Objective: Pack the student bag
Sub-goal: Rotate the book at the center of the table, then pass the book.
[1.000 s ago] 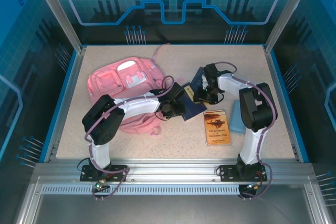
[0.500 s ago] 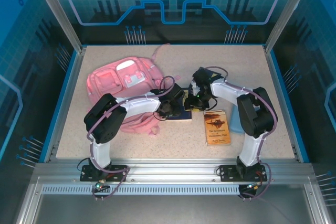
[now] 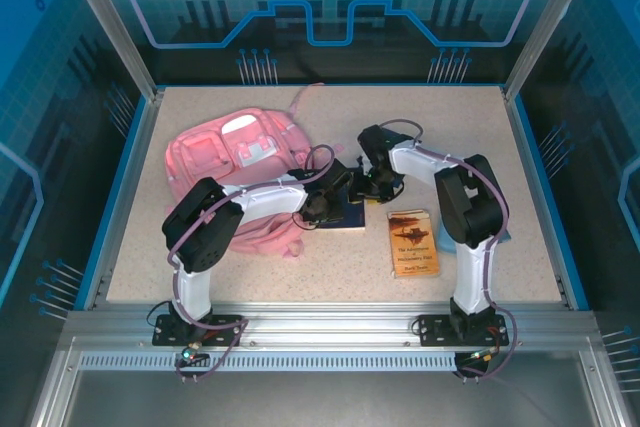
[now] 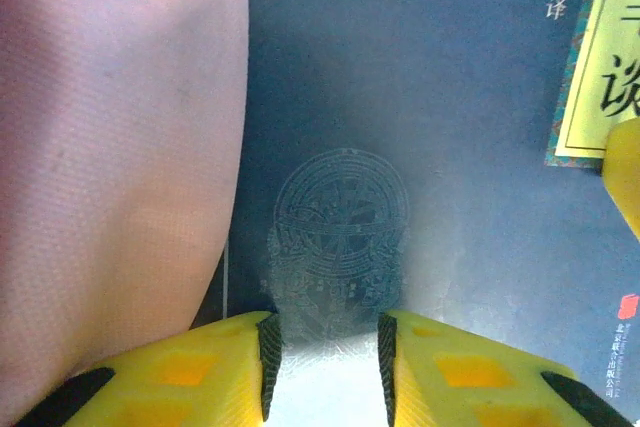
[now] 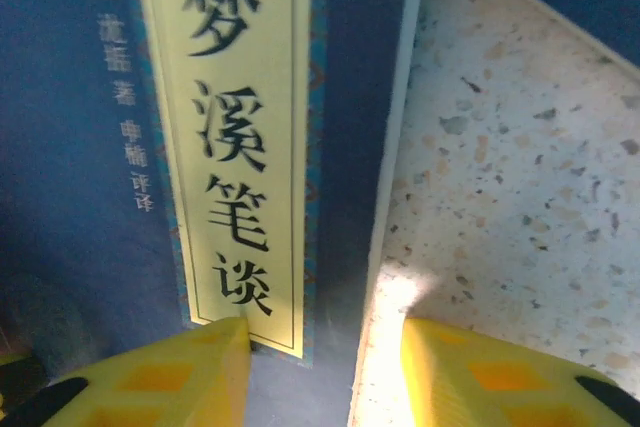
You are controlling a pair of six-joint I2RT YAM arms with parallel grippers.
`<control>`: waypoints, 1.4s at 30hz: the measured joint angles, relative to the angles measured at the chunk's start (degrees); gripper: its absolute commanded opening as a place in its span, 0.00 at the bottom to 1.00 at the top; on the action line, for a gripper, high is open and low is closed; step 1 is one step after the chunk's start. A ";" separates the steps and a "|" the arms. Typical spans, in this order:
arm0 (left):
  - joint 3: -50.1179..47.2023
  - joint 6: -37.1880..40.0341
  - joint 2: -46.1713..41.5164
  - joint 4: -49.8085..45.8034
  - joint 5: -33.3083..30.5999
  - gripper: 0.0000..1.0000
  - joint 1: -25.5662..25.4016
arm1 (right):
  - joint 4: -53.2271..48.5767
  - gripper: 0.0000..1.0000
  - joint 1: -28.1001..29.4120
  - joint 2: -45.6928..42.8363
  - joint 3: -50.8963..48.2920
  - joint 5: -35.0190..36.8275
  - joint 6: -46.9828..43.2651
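Student bag (image 3: 215,157) — lower part hidden behind left arm (image 3: 262,199).

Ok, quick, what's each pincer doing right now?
Left pincer: open, over the blue book, nothing between its fingers.
Right pincer: open, astride the edge of that book.
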 measured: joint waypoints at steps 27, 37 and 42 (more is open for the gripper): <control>0.83 7.26 -5.92 -3.06 4.17 0.69 2.36 | 1.55 0.00 -1.07 -13.31 -5.46 -5.01 0.09; -6.80 7.13 -23.56 6.43 20.55 0.98 14.95 | 5.64 0.00 -9.25 -24.83 -8.44 -19.61 -2.05; -11.98 4.83 -24.35 12.24 29.51 0.99 18.01 | 8.28 0.00 -10.36 -27.67 -8.41 -28.81 -2.19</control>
